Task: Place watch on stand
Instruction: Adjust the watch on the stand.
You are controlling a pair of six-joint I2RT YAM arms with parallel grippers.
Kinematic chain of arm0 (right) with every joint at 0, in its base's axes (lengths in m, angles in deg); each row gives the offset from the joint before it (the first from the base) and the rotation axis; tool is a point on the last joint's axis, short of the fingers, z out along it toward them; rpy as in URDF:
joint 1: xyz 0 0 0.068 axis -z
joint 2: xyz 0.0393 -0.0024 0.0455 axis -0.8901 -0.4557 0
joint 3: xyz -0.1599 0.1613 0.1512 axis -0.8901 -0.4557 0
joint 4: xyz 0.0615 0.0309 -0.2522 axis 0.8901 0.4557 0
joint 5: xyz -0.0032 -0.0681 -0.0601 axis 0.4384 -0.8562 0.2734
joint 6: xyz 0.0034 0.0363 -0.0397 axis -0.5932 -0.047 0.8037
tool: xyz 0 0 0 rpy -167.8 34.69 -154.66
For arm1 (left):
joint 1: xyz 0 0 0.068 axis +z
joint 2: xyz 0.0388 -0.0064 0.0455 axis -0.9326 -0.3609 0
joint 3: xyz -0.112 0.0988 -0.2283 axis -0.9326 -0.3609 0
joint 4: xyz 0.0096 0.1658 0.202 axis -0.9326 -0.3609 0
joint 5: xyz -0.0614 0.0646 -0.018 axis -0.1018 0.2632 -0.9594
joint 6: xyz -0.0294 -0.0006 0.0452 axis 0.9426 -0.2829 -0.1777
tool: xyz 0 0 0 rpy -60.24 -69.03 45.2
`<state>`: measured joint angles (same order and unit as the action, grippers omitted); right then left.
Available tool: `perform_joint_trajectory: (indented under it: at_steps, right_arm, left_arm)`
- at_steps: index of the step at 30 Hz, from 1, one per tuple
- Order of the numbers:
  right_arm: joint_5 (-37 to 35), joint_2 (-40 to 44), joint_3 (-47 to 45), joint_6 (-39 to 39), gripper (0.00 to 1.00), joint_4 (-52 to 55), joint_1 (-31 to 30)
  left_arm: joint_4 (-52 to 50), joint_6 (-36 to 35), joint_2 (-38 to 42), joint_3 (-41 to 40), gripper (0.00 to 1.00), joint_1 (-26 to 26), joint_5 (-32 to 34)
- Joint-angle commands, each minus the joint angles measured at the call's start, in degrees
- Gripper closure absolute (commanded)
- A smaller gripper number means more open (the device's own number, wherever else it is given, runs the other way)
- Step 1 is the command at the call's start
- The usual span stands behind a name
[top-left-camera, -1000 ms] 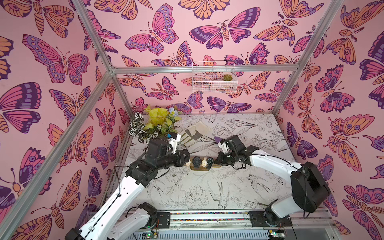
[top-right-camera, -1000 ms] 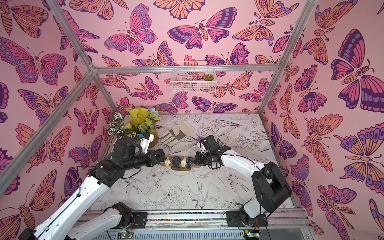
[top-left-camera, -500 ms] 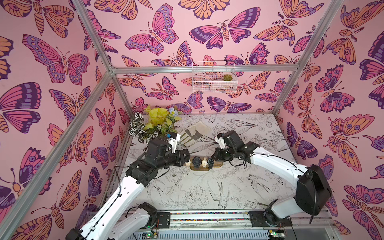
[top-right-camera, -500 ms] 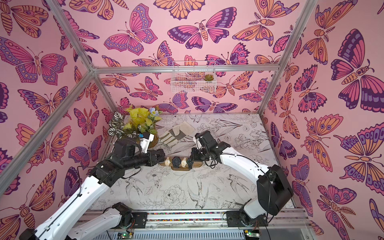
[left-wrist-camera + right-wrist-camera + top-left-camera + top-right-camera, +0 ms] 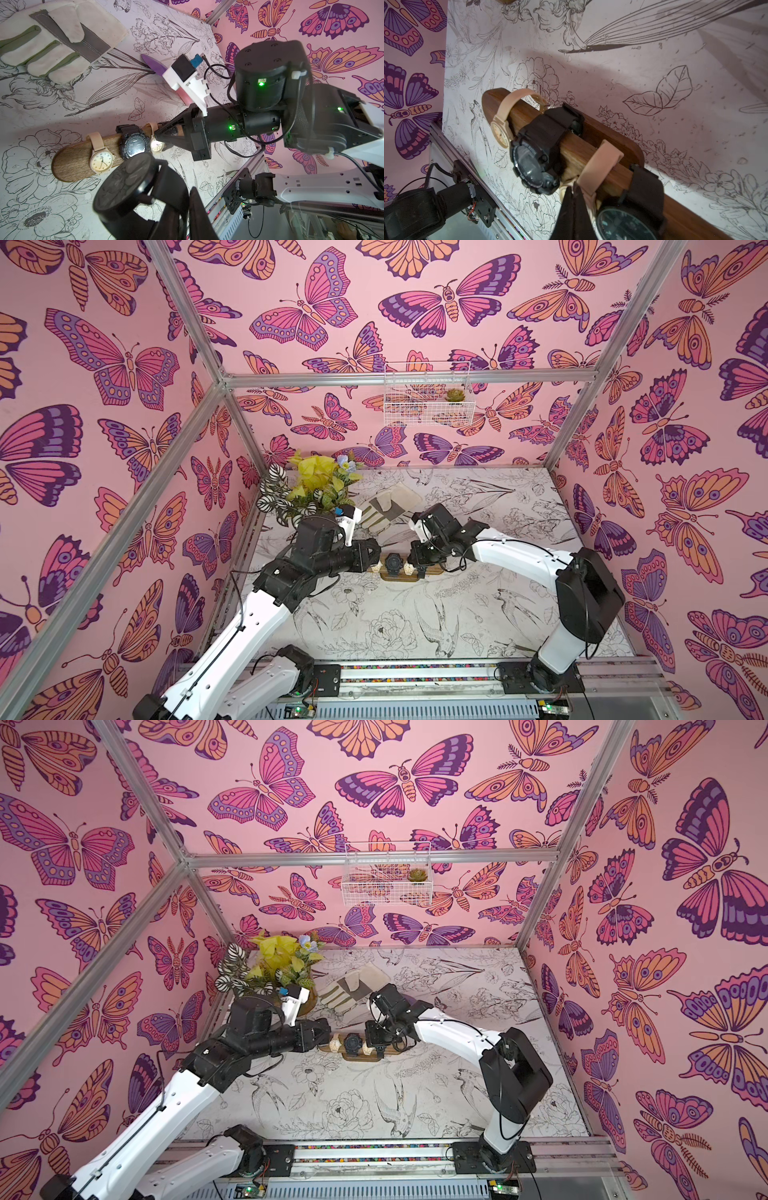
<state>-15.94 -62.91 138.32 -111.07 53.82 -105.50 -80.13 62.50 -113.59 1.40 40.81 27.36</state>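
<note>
Presently the approach to the bar is judged to be the step in hand. A black round-faced watch (image 5: 124, 185) is held, apparently by its strap, in the narrowly set jaws of the left gripper (image 5: 325, 1032). It is well above the table, away from the rounded free end of the stand (image 5: 70, 164) and not yet on it. For the next move, the strap loop would have to be lined up with that end and slid along the bar without the stand being pushed.

Further right, a beige watch (image 5: 101, 162), a black sport watch (image 5: 133, 143) and a smaller beige watch (image 5: 156, 145) are seated on the bar. The jaws of the right gripper (image 5: 572, 192) are seen fully closed with nothing between them, their tips against the smaller beige watch.
</note>
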Motion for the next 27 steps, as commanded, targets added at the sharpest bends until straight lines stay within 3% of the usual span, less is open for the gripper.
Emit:
perform_joint_trajectory:
  at_steps: [1, 12, 20, 22, 27]
  right_arm:
    - [-1.0, -0.4, 0.5, 0.9, 0.98, 1.4, -0.4]
    - [1.6, 2.1, 0.1, 2.3, 0.98, 0.2, -0.4]
    - [2.7, 9.4, -2.8, 4.7, 0.98, 1.1, -0.2]
    - [5.4, 11.7, -4.1, 4.9, 0.95, 0.8, 0.4]
    - [18.2, 17.9, -10.7, 0.7, 0.77, -5.5, 5.5]
  left_arm:
    - [1.6, 0.4, -0.1, -0.8, 0.86, 0.5, -1.1]
    - [1.9, 0.4, -0.3, -1.1, 0.86, 0.6, -1.3]
    - [4.1, 0.4, -0.3, -1.5, 0.86, 0.6, -4.4]
    - [5.7, 0.4, -0.7, -1.5, 0.85, 0.7, -6.4]
    - [11.0, 0.9, -2.3, -1.2, 0.84, 0.5, -12.8]
